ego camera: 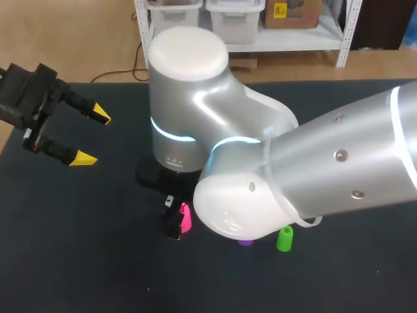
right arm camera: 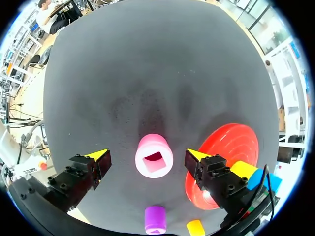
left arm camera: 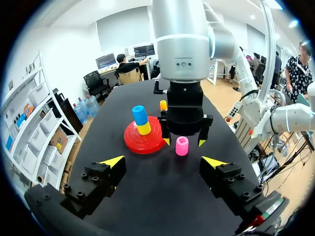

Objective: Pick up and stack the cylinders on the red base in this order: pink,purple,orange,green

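Holding the left hand (ego camera: 93, 137) above the bench (ego camera: 78, 261), well off to the left of the pink cylinder (ego camera: 186, 219), with yellow-tipped fingers spread wide and gripping nothing. Facing the pink cylinder from that side, with bare bench in between.

Leaving the pink cylinder standing upright on the bench, square hole turned upward. Lowering nothing onto it: hanging the right hand (right arm camera: 146, 156) directly over it, one finger on either side, both fingers parted and showing a gap to the pink cylinder, so straddling but not clamping.

Seeing the red base (right arm camera: 231, 145) just beside the pink cylinder, apart from it, lying by the outer side of one right finger. Carrying a yellow cylinder (left arm camera: 144, 129) on the base's peg with a blue cylinder (left arm camera: 140, 114) stacked on top, both leaning a little.

Finding the purple cylinder (right arm camera: 155, 219) near the pink cylinder, under the right wrist, and the orange cylinder (right arm camera: 195, 227) beside the purple one, on the base's side of it and farther from the pink cylinder.

Spotting the green cylinder (ego camera: 285, 238) upright farther right of the pink cylinder, past the purple one, partly under the right arm (ego camera: 339, 163), which is covering much of the bench in the head view.
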Controlling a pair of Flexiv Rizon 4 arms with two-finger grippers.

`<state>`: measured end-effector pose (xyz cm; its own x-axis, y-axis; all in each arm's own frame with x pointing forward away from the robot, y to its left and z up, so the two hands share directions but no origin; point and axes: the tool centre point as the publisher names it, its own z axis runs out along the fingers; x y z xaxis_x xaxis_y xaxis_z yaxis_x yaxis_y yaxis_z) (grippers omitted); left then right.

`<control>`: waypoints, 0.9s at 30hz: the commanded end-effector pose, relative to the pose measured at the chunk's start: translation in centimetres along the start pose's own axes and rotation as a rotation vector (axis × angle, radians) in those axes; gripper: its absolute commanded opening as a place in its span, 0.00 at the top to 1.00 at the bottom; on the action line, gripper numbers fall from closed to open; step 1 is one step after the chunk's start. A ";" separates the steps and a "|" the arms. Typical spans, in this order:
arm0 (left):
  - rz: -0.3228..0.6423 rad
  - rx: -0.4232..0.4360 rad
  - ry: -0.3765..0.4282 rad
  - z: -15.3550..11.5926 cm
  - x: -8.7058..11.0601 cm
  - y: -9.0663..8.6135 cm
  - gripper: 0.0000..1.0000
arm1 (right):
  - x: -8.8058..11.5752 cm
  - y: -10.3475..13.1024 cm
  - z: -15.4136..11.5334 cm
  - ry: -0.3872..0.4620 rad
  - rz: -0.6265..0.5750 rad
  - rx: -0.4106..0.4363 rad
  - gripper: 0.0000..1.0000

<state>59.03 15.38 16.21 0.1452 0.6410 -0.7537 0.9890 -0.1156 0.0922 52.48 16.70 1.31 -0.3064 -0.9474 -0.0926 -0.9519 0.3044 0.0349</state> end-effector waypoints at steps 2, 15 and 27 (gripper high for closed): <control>0.004 -0.004 -0.003 0.0 0.1 -0.1 0.00 | 0.2 0.1 0.1 0.000 0.004 0.011 0.00; 0.004 -0.004 -0.003 0.0 0.1 -0.1 0.00 | 0.2 -0.4 -0.1 0.028 0.018 0.059 1.00; 0.004 -0.004 -0.003 0.0 0.1 -0.1 0.00 | 0.2 -0.4 -0.1 0.025 0.019 0.051 1.00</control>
<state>59.03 15.38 16.21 0.1452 0.6410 -0.7537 0.9890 -0.1156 0.0922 52.85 16.49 1.40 -0.3235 -0.9440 -0.0653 -0.9456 0.3251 -0.0152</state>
